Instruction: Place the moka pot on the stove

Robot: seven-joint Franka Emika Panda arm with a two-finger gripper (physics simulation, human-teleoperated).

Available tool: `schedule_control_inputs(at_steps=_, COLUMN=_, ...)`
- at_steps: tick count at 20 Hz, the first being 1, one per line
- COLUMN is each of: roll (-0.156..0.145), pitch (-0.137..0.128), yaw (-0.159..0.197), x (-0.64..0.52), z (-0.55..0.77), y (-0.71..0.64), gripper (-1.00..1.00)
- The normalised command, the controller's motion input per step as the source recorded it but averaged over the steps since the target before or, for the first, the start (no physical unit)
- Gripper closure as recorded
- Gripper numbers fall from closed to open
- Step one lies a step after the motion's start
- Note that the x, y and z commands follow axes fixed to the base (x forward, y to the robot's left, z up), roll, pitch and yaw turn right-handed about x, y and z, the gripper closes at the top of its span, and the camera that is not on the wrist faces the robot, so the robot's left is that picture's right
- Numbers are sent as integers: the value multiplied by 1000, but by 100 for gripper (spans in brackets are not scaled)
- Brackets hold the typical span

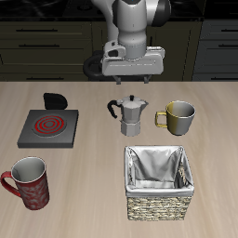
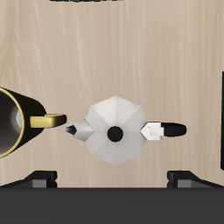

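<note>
Moka pot stands upright on the counter between the stove and an olive mug, the tool hanging above it with fingers spread and empty. Only the exterior view shows the red mug and the whole wicker basket; the wrist view looks straight down on the pot's lid knob.

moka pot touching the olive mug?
Apart. The wrist view shows a strip of bare table between the moka pot spout and the olive mug handle.
</note>
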Motion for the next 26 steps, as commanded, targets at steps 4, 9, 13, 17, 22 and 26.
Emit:
schedule_control_inputs(at_steps=4, roll=2, pitch=-51, yaw=26, x=-76, z=-29, y=42, gripper=-100)
schedule_control_inputs(at_steps=9, roll=6, pitch=-23, yaw=16, x=-19, z=-62, y=31, gripper=-100)
schedule_control_inputs(at_steps=13, roll=8, pitch=-28, yaw=18, x=-22, z=-83, y=43, gripper=-100)
schedule_control_inputs(at_steps=17, roll=-28, pitch=-13, yaw=2, x=11, z=-100, y=-60, gripper=-100)
schedule_control_inputs(at_steps=22, roll=-19, pitch=13, yaw=-19, x=74, z=-154, y=-99, gripper=-100)
schedule_control_inputs(at_steps=26, roll=3, pitch=30, yaw=-11, x=55, z=-184, y=-7, gripper=-100)
